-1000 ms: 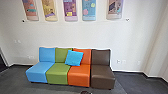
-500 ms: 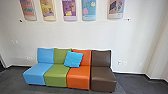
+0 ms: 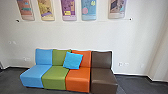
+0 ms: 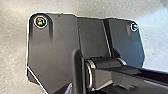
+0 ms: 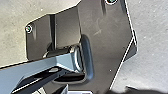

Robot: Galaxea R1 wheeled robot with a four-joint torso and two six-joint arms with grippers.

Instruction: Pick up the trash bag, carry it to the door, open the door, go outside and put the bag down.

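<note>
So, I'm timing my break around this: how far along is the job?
Done: perhaps the pickup, but nothing here confirms it. In hand: a dark shape edges into the right wrist view; I can't tell whether it is the bag. Left: the head view faces a sofa against an indoor wall, so opening the door, going outside and putting the bag down all seem undone.

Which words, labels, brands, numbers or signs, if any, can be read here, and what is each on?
No text can be read.
Colored wall panels: their markings are too small to make out as words or numbers.
Seats and blue cushion: no lettering I can make out.
</note>
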